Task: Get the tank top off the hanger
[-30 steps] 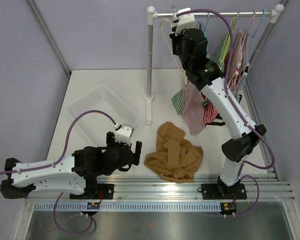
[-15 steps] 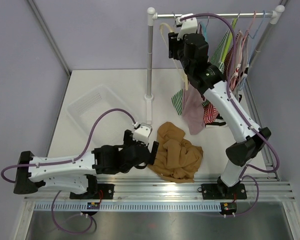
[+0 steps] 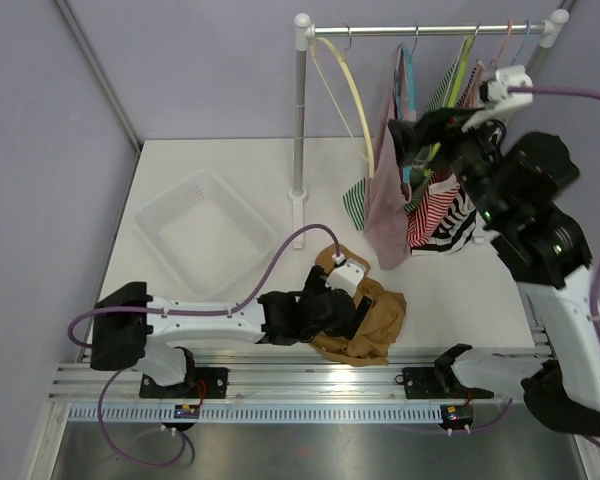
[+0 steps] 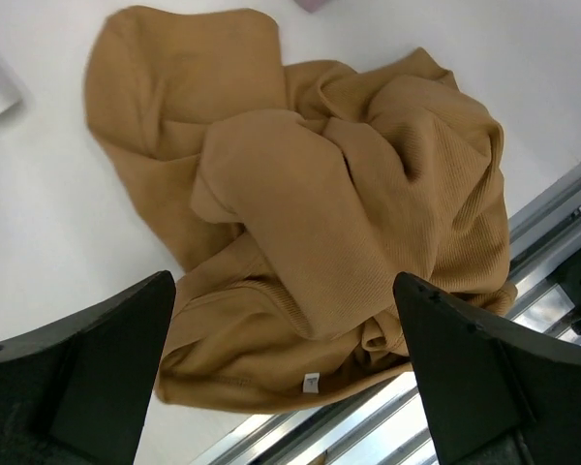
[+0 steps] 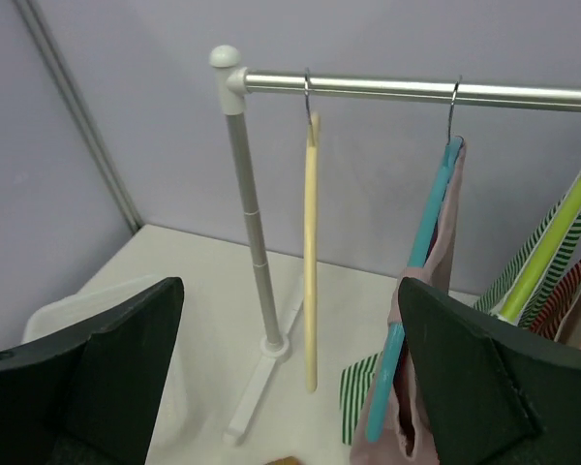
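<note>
Above the crumpled tan ribbed tank top [image 4: 300, 174], the left gripper [image 4: 284, 281] is held wide, the right gripper [image 5: 290, 286] likewise; fabric could be dragged onto the near metal rail [image 3: 310, 381] by a careless pinch.

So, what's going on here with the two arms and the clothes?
The tan tank top lies crumpled on the table. The left gripper hovers open above it, holding nothing. The cream hanger hangs bare on the rail, and the right gripper, open and empty, faces it. Other tops hang further along the rail.
</note>
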Motion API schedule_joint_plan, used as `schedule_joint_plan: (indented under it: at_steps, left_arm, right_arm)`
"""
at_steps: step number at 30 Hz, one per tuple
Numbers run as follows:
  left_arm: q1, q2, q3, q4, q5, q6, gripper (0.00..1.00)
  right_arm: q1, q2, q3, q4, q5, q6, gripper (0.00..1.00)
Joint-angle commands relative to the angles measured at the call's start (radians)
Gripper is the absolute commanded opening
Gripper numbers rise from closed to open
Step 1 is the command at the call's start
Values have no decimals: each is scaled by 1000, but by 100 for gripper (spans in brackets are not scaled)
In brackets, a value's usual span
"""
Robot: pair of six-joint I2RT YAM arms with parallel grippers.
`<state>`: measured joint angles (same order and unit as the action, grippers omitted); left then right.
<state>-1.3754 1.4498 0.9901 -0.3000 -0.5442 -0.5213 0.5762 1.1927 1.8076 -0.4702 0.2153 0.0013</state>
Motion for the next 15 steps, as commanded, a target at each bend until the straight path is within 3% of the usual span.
schedule_joint_plan:
  at_steps: [1, 9, 15]
  left_arm:
    - [-4, 90, 71, 114, 55, 29, 99]
    - [-4, 297, 148, 133, 73, 44, 99]
    - [-2, 432, 167, 162, 124, 18, 99]
  right_arm:
    - [7, -146, -115, -93, -131, 72, 100]
    - [7, -494, -436, -143, -367, 131, 100]
    - [7, -614, -507, -188, -401, 141, 100]
